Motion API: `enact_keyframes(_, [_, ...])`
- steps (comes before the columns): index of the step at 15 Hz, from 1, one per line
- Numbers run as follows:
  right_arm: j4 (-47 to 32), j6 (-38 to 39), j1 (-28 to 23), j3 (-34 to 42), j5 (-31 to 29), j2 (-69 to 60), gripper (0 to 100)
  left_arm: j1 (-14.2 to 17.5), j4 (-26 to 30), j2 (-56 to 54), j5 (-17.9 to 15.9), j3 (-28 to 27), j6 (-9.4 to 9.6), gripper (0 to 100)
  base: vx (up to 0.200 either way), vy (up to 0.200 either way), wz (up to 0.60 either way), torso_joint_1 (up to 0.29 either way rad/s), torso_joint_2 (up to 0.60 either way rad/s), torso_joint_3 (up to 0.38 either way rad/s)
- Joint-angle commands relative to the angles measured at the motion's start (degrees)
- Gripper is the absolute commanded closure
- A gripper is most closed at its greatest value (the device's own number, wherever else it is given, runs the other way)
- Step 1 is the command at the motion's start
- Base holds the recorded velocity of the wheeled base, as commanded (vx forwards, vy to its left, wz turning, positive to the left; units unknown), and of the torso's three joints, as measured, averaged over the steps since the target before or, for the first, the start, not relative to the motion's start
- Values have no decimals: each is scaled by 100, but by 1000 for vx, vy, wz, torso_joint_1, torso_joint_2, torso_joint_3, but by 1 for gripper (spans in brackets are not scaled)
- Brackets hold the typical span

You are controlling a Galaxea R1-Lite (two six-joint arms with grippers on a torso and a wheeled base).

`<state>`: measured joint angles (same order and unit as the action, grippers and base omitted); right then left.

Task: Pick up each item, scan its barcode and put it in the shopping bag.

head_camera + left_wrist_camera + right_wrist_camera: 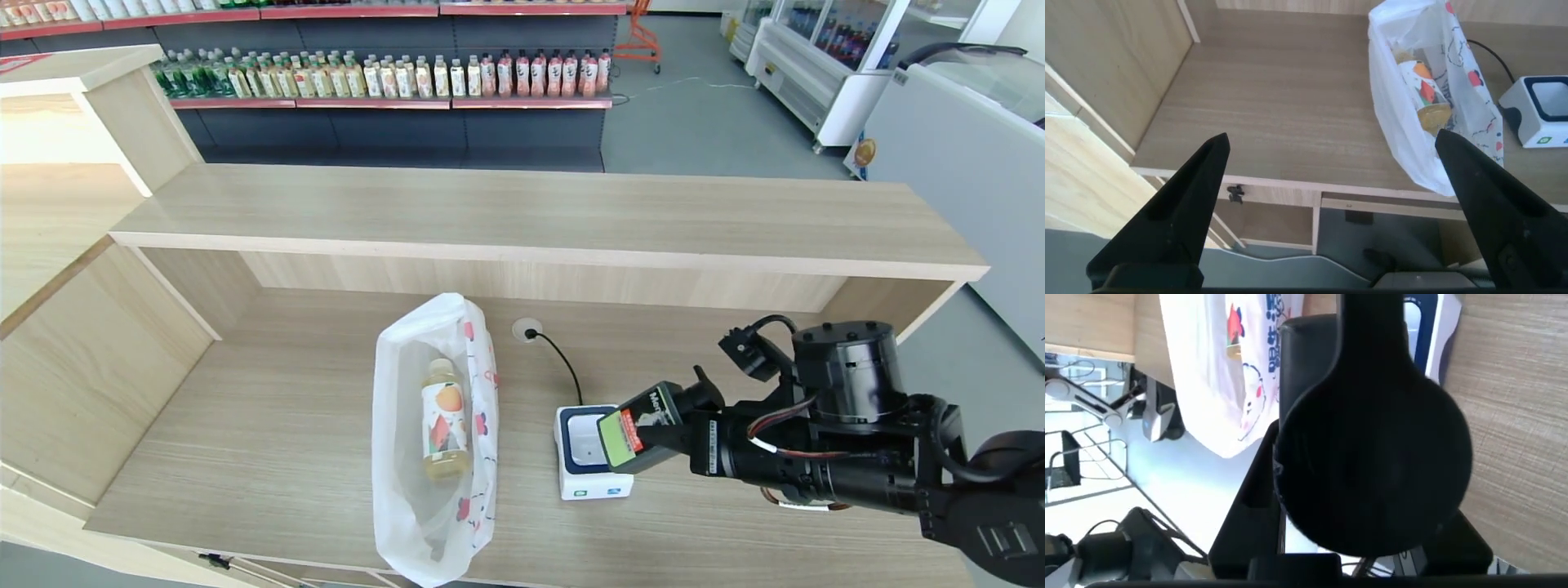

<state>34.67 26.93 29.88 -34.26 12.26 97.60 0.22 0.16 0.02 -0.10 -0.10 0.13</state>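
The barcode scanner [593, 482] sits on the wooden counter [269, 441], its black cable [563, 363] running back to a round hole in the top. Just above the scanner, on its right side, the right gripper [682, 420] is clamped around a dark pump bottle, the green end tilted down over the scanner's window. Just left of the scanner lies the white plastic shopping bag [400, 457], mouth open, with a bottle of peach-coloured drink [445, 420] lying inside. Well left of the scanner, off the counter's front edge, the left gripper [1331, 139] hangs with jaws spread wide, grasping nothing.
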Motion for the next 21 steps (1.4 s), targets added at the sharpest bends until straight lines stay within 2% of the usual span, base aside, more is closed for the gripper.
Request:
enact_keyframes(1, [5,-30,-26,-134,-488,603,100,4,2,-2,1,1,4,0,0,0,0,0,0,0])
enact_keyframes(8, [-4,-30,-35,-749,-655,1306,100,4,2,-2,1,1,4,0,0,0,0,0,0,0])
enact_keyframes(21, [5,-153,-44,-934,-673,1640,100,4,2,-2,1,1,4,0,0,0,0,0,0,0])
